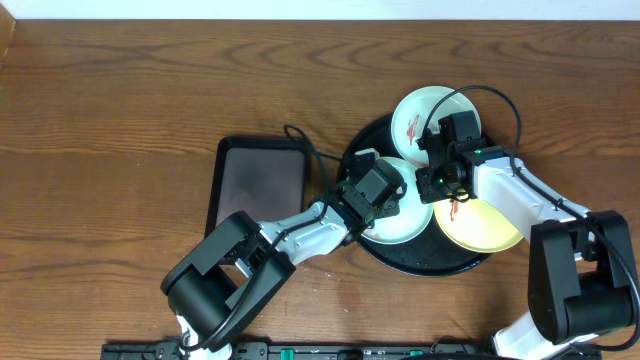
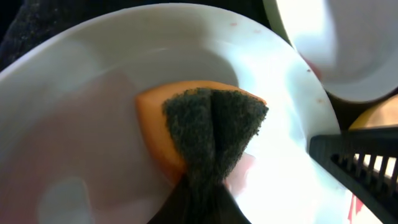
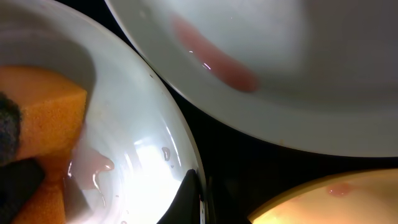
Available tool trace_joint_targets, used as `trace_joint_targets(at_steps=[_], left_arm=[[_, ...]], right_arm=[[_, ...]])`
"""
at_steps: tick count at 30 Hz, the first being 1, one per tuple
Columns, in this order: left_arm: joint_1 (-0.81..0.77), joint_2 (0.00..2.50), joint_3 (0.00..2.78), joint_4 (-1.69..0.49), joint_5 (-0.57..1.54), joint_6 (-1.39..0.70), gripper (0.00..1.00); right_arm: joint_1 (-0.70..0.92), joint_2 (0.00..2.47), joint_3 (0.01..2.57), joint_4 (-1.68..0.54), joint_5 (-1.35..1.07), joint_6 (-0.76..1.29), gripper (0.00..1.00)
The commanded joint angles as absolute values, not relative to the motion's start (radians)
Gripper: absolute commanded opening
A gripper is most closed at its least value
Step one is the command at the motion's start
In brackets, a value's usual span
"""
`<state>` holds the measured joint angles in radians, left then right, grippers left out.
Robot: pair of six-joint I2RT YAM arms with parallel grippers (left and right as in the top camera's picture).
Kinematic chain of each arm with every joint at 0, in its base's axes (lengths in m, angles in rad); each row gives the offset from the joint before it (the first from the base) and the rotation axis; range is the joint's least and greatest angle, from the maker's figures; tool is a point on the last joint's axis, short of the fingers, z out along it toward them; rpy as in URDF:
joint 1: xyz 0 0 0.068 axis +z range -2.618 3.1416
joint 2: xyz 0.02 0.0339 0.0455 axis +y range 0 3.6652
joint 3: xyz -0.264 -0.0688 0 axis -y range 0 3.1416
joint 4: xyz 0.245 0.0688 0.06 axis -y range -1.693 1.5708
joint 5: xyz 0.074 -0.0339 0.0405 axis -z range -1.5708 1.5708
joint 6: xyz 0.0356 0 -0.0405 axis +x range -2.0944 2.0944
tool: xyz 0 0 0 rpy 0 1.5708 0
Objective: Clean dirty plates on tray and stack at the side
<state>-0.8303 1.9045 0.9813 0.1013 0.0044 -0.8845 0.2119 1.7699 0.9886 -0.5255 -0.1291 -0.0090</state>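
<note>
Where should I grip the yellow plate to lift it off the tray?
Pinch the yellow plate by its thin rim on the right-hand edge, coming in from outside the tray. That edge looks free and seems to overhang the tray's rim, while the left edge crowds the white plate under the sponge and carries the red smear.
</note>
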Motion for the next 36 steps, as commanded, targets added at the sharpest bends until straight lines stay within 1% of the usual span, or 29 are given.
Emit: trace_joint_targets(at_steps=[1, 4, 8, 12, 16, 19, 21, 24, 27, 29, 31, 33, 36], left_arm=[[-0.822, 1.909, 0.974, 0.014, 0.007, -0.746, 0.07], [-0.815, 1.877, 0.974, -0.078, -0.127, -0.698, 0.07], [-0.815, 1.816, 0.974, -0.185, -0.373, -0.681, 0.07], [-0.815, 1.740, 0.974, -0.186, -0.413, -0.620, 0.07], [-0.813, 1.594, 0.974, -0.195, -0.413, -0.620, 0.08], [-0.796, 1.452, 0.974, -0.249, -0.413, -0.621, 0.07], [-0.748, 1.335, 0.974, -0.347, -0.413, -0.620, 0.08], [-0.649, 1.236, 0.974, -0.517, -0.413, -0.621, 0.08], [-0.511, 1.194, 0.974, -0.688, -0.398, -0.621, 0.07], [-0.437, 1.195, 0.972, -0.739, -0.347, -0.620, 0.08], [-0.361, 1.200, 0.965, -0.759, -0.249, -0.614, 0.08], [-0.292, 1.210, 0.961, -0.754, -0.132, -0.558, 0.08], [-0.237, 1.233, 0.960, -0.755, -0.078, -0.540, 0.08]], right_arm=[[0.217, 1.779, 0.992, -0.530, -0.132, -0.016, 0.01], [0.217, 1.779, 0.992, -0.530, -0.132, -0.016, 0.01], [0.217, 1.779, 0.992, -0.530, -0.132, -0.016, 0.01], [0.217, 1.779, 0.993, -0.532, -0.132, -0.015, 0.01], [0.217, 1.774, 1.008, -0.542, -0.184, -0.016, 0.01], [0.224, 1.758, 1.051, -0.592, -0.242, -0.015, 0.01], [0.239, 1.728, 1.097, -0.647, -0.242, -0.012, 0.01], [0.265, 1.656, 1.143, -0.693, -0.207, -0.008, 0.01], [0.305, 1.556, 1.193, -0.744, -0.072, 0.007, 0.01], [0.339, 1.496, 1.219, -0.774, 0.067, 0.011, 0.01], [0.373, 1.444, 1.232, -0.785, 0.236, 0.015, 0.01], [0.418, 1.386, 1.232, -0.779, 0.445, 0.014, 0.01], [0.475, 1.345, 1.232, -0.778, 0.616, -0.043, 0.01]])
